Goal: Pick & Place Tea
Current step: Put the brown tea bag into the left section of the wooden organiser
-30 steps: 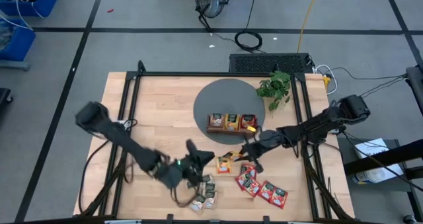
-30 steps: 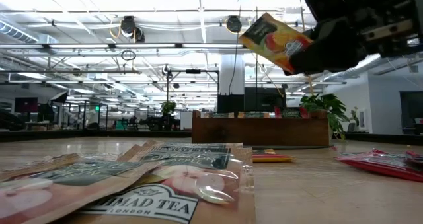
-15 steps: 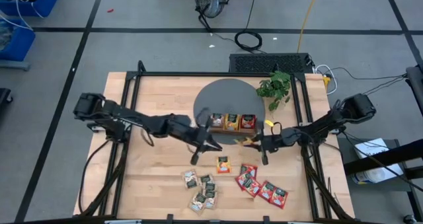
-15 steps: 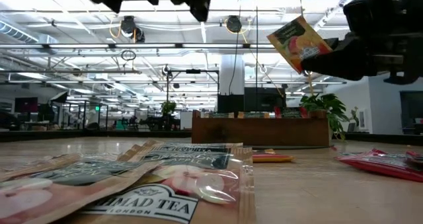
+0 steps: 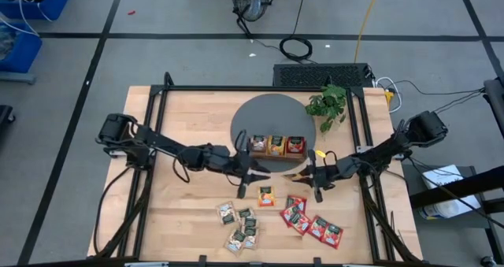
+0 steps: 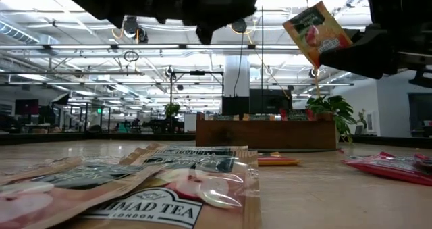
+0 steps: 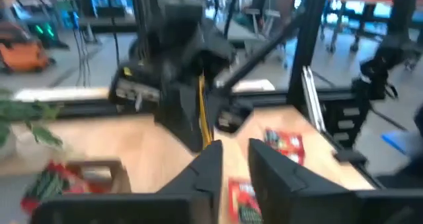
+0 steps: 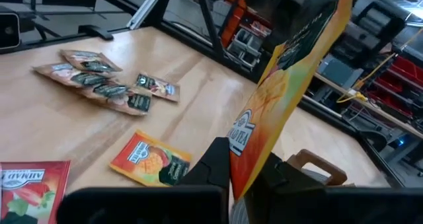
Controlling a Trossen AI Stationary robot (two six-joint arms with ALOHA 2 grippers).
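Note:
My right gripper is shut on an orange tea sachet, in the air near the brown three-compartment tray; the sachet also shows in the low view. My left gripper hovers left of it, in front of the tray, its fingers a little apart and empty. Another orange sachet lies flat on the table. Red sachets lie at the near right. Pale green-white sachets lie near the front edge. My right gripper pinches the orange sachet by its lower edge between its two fingers. The fingers come roughly level from the table's right. The sachet stands up on edge above the fingers, tilted, lifted clear of the table.
The tray stands on a dark round mat at the table's far middle and holds sachets in its compartments. A green leafy plant stands at the far right. Black frame rails run along both table sides.
My left gripper has swung from the pale green-white sachets at the near edge toward the tray, empty. My right gripper has carried the orange sachet a little toward the table's right, and the sachet has tipped more upright.

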